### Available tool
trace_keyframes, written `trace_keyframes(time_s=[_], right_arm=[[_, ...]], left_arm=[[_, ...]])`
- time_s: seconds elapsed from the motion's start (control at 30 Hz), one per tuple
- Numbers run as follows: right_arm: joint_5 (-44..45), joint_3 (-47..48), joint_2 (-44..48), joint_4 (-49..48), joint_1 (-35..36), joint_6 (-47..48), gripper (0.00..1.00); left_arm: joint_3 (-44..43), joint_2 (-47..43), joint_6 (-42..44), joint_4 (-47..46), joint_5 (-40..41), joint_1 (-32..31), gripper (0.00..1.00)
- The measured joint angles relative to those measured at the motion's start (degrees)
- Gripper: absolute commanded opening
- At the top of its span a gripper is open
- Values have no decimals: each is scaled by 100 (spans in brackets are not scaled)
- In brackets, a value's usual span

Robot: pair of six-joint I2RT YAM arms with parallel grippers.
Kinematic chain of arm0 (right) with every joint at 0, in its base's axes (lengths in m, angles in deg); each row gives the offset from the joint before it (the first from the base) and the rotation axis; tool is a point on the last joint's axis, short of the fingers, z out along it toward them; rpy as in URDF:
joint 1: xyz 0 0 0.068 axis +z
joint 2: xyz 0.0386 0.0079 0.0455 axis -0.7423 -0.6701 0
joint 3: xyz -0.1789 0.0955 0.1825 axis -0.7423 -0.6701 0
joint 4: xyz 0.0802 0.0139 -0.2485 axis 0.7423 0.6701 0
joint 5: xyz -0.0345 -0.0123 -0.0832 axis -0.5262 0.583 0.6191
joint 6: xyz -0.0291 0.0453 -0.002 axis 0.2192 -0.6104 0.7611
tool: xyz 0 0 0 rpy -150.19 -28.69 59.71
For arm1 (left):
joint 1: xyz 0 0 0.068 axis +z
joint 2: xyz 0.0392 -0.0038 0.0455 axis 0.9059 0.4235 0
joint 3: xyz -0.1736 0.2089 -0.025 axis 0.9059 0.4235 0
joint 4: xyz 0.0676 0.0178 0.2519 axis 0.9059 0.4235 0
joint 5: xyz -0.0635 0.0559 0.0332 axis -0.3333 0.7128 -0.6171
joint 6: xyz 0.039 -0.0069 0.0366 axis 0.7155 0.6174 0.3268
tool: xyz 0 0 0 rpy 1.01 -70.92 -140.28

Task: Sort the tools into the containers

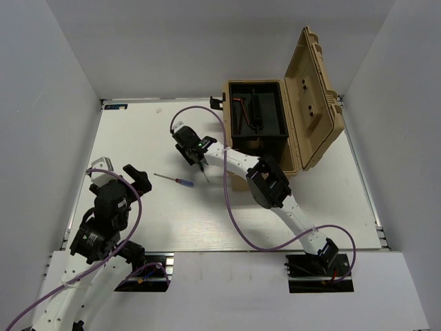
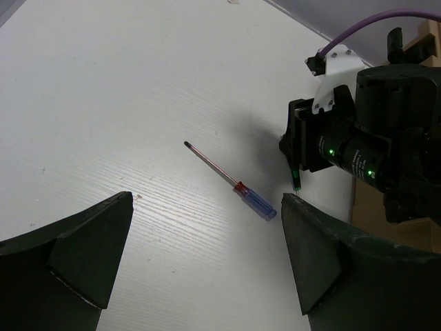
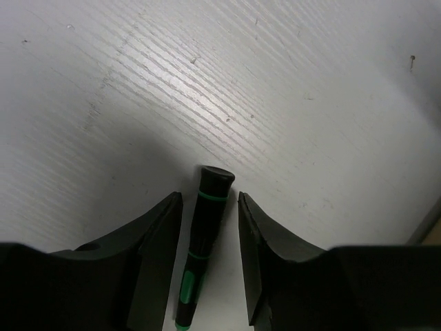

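Note:
A thin screwdriver with a red-blue handle (image 1: 176, 181) lies on the white table; in the left wrist view (image 2: 238, 187) it lies ahead of my fingers. My left gripper (image 1: 136, 178) (image 2: 207, 203) is open and empty, a little left of it. My right gripper (image 1: 196, 154) (image 3: 209, 196) is low over the table, jaws open and straddling a black screwdriver with green bands (image 3: 205, 231) (image 1: 204, 171), with small gaps on both sides. Its green tip shows in the left wrist view (image 2: 296, 181). No pliers are in view.
A tan toolbox (image 1: 313, 103) stands open at the back right, lid tilted up. Its black inner tray (image 1: 238, 131) holds several dark tools. The right arm's purple cable (image 1: 227, 200) loops over the table's middle. The table's front edge runs just past the arm bases.

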Motion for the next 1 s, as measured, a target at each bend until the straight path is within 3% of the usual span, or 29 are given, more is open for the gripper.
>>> trace_keyframes(time_s=[0.33,0.87,1.0], right_arm=[[-610,11,0,-7,-9,-153,39],[-1134,20,11,9,-15,-72,39],[-1231,-24,39,24,-42,24,29]], left_arm=[[0,0,0,0,0,0,98],[0,0,0,0,7,0,98],[0,0,0,-2,4,0,98]])
